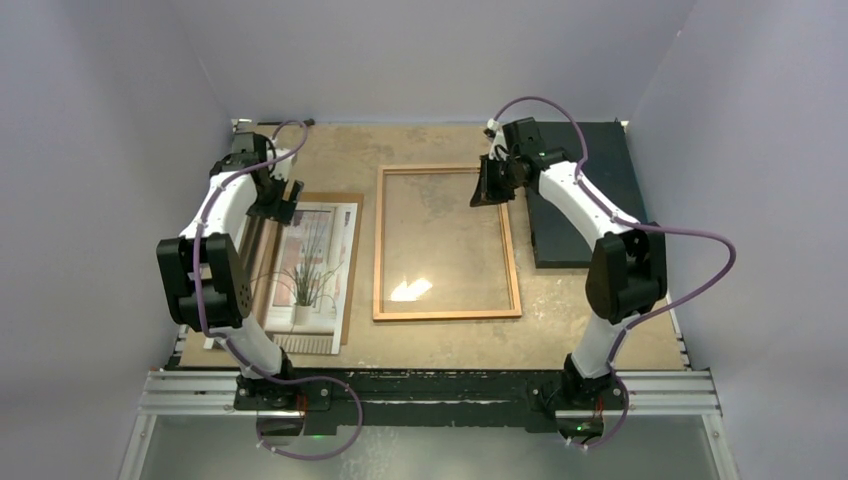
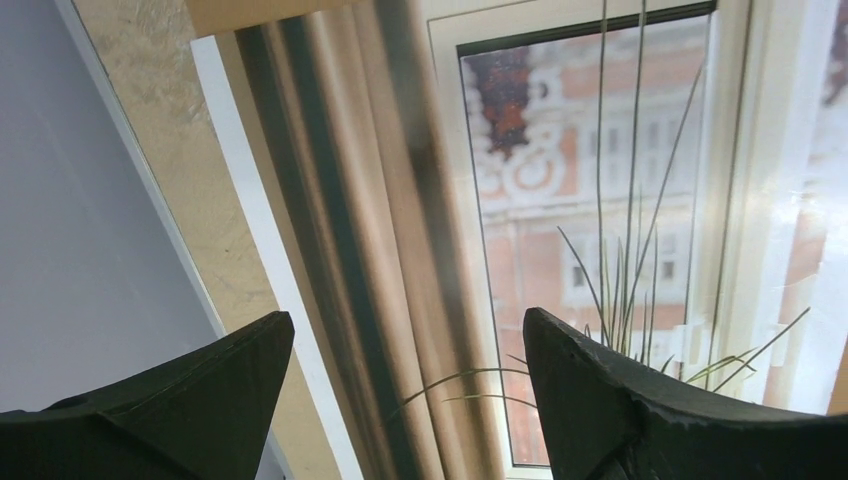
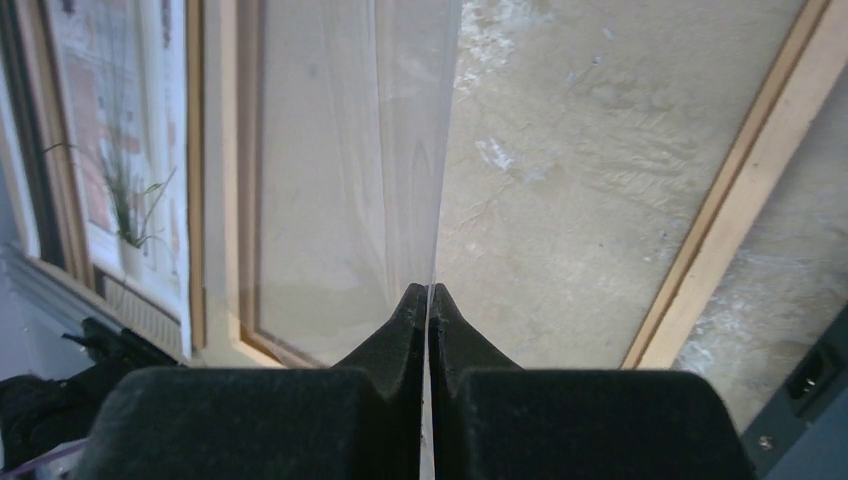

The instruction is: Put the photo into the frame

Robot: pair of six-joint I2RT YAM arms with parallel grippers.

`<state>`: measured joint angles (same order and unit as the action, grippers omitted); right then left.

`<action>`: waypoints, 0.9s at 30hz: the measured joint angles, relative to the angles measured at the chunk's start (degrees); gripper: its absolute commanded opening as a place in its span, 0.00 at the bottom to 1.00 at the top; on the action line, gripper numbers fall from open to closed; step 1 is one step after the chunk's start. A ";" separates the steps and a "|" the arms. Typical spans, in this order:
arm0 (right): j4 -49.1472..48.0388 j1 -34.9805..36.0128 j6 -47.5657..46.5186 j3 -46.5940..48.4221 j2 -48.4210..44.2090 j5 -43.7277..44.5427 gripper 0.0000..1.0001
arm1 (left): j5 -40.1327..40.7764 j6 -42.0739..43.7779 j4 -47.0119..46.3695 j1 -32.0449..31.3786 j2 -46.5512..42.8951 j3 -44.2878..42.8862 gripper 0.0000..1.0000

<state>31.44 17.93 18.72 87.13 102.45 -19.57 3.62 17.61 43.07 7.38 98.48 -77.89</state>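
Note:
The photo [image 1: 312, 265], a pale print of a thin-leaved plant by a window, lies flat on the left on a brown board [image 1: 352, 215]. My left gripper [image 1: 283, 205] is open and empty just above its far left part; the print [image 2: 560, 200] fills the view under the gripper [image 2: 408, 320]. The frame [image 1: 446, 315], thin orange-brown wood, lies flat mid-table. My right gripper [image 1: 487, 190] at its far right corner is shut on the edge of the clear pane [image 3: 350, 150], held edge-on between the jaws [image 3: 428, 292] and raised off the frame rim [image 3: 740, 190].
A dark black slab [image 1: 585, 200] lies at the far right beside the frame. Grey walls close in the table on the left, right and back. The photo also shows at the left of the right wrist view [image 3: 110, 150].

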 measured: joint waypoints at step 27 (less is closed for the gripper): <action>6.10 0.00 -2.86 4.00 4.66 15.80 0.00 | 0.24 -0.02 -0.15 -3.21 -0.72 0.00 0.80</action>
<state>37.54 17.93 15.86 91.13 107.11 -3.77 3.86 17.58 42.92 4.16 97.76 -77.89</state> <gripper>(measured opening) 0.005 0.803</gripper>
